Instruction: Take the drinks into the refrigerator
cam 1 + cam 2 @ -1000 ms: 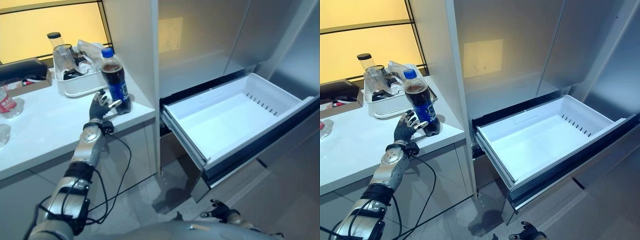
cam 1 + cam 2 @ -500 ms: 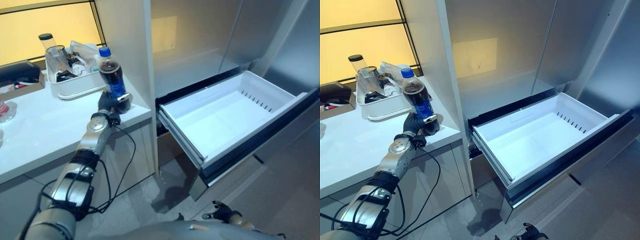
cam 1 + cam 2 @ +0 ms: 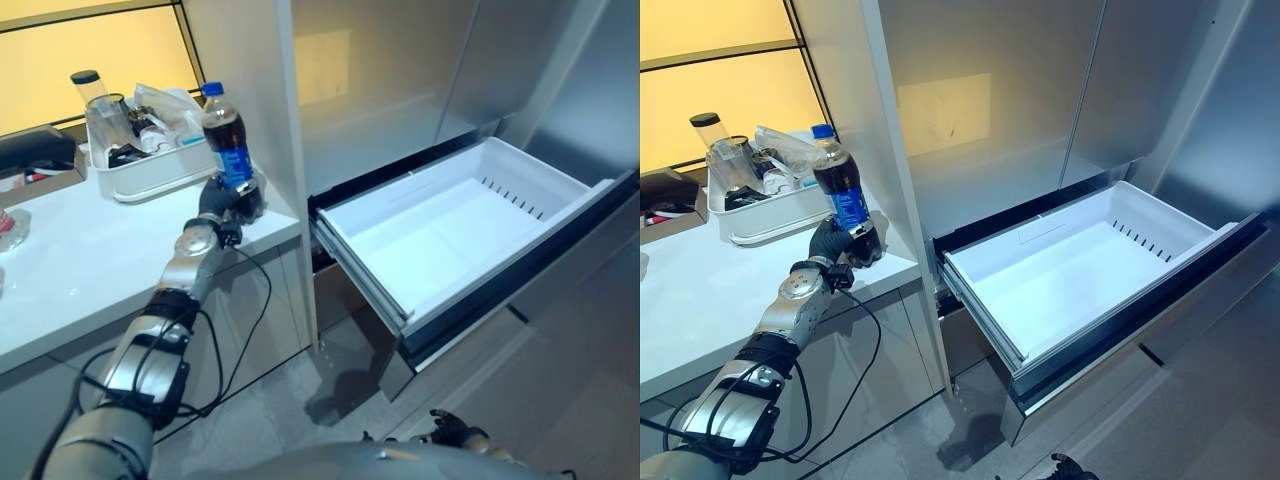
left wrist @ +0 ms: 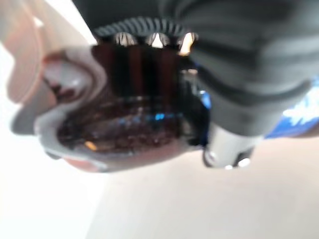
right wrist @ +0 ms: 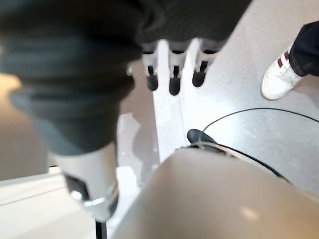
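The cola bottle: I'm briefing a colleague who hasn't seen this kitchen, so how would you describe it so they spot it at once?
Start at the white counter left of the tall refrigerator panel. At its front right corner, the left hand is shut round the base of the cola bottle. Unlike the clear containers in the white tub behind it, it holds dark drink, with a blue cap and blue label.

Bottle label point(image 3: 235, 165) — print too small — unreadable

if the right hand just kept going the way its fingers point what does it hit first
Probably the grey floor. In its wrist view the right hand hangs low with relaxed fingers pointing down at bare floor, nothing between. A person's white shoe sits off to one side, though depth is unclear.
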`<state>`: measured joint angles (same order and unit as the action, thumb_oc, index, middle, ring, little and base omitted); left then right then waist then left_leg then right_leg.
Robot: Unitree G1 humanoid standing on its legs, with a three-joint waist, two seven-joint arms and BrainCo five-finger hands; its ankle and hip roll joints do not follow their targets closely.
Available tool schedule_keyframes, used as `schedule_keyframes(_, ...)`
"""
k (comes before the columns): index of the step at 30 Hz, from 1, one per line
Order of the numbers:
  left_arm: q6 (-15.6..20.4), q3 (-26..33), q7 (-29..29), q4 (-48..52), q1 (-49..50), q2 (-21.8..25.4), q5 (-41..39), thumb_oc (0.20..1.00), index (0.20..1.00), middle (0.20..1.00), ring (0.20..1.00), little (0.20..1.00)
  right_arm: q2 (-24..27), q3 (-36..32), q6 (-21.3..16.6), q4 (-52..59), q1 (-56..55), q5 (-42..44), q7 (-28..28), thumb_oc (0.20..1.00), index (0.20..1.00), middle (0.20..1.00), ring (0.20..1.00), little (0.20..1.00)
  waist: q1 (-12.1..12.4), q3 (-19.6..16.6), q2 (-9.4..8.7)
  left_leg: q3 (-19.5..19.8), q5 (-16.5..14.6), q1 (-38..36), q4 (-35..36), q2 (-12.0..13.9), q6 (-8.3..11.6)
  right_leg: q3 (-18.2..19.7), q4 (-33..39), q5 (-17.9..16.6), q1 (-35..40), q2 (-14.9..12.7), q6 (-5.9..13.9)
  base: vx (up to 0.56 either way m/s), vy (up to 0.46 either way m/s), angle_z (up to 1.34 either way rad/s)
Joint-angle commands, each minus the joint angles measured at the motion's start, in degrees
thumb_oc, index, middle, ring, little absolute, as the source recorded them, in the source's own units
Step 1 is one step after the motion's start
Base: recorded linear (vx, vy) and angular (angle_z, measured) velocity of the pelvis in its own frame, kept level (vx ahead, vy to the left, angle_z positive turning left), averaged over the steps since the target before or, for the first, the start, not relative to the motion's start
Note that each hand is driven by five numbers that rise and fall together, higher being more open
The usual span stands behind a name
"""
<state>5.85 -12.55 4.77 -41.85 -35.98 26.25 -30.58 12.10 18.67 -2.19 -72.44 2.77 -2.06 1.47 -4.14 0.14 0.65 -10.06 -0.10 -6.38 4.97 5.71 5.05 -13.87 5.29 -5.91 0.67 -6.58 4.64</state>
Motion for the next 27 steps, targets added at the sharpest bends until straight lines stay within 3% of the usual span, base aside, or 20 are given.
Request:
schedule_keyframes(1,4.08,2.15,0.99,-1.38,-8.50,1.85,-0.44,0.200,0.200,0.200,0.200,0.200,-3.25,1.66,-0.82,-1.97,1.45,1.73,0.59,1.000,1.000,1.000,1.000,1.000,-2.28,1.02,-2.25,-0.03,0.10,2.98,0.03,-1.45,-0.88,1.66,-0.29,1.59,3.29,-1.88,4.42,0.00,0.000,0.00)
schedule_keyframes(10,6.81,6.50,1.90,10.32,1.56,0.06,-2.19,0.200,0.200,0.200,0.200,0.200,-2.35,-6.00,-2.26,-0.45,1.26,9.59,3.37,1.000,1.000,1.000,1.000,1.000,-1.91,1.49,-2.39,0.15,0.04,3.19,0.03,-1.41,-0.89,1.60,-0.29,1.76,3.15,-1.83,4.28,0.00,0.000,-0.02)
schedule_keyframes(13,8.10,9.11,0.52,19.76,10.00,-1.32,-3.26,0.200,0.200,0.200,0.200,0.200,-0.89,-13.71,-4.34,3.00,1.55,17.72,5.44,1.000,1.000,1.000,1.000,1.000,-1.59,1.94,-2.55,0.56,-0.06,3.43,0.03,-1.52,-1.04,1.55,-0.29,1.84,2.98,-1.82,4.15,0.00,0.000,0.00)
schedule_keyframes(14,8.33,10.43,-0.59,22.29,12.40,-0.96,-3.18,0.200,0.200,0.200,0.200,0.200,4.22,-18.75,-4.76,1.68,0.44,20.36,3.71,1.000,1.000,1.000,1.000,1.000,-1.61,2.19,-2.59,0.61,-0.38,3.12,0.03,-1.49,-0.99,1.62,-0.29,2.13,3.25,-1.75,4.21,0.00,0.010,-0.07)
schedule_keyframes(18,9.64,11.53,-1.92,29.56,18.83,-2.41,-3.32,0.200,0.200,0.200,0.200,0.200,2.84,-23.14,-7.23,3.12,0.46,24.02,6.73,1.000,1.000,1.000,1.000,1.000,-1.48,2.47,-2.44,0.64,-0.32,3.52,0.03,-1.62,-1.21,1.75,-0.29,1.95,2.86,-1.90,4.21,-0.01,0.011,0.01)
schedule_keyframes(25,11.52,13.76,-4.74,38.95,28.49,-6.25,-1.76,0.200,0.200,0.200,0.200,0.200,8.54,-32.06,-11.66,19.43,-0.71,26.12,11.11,1.000,1.000,1.000,1.000,1.000,-1.32,2.57,-2.97,1.03,-0.84,3.45,0.03,-1.66,-1.41,2.00,-0.29,2.16,2.84,-2.00,4.04,0.00,0.004,-0.02)
schedule_keyframes(27,12.10,15.31,-5.05,41.14,30.97,-6.97,0.21,0.200,0.200,0.200,0.200,0.200,9.62,-34.86,-13.63,30.28,-1.49,24.91,12.91,1.000,1.000,1.000,1.000,1.000,-1.29,2.51,-3.28,1.14,-0.98,3.47,0.03,-1.62,-1.51,2.00,-0.29,2.25,2.96,-2.01,3.97,0.00,0.000,0.00)
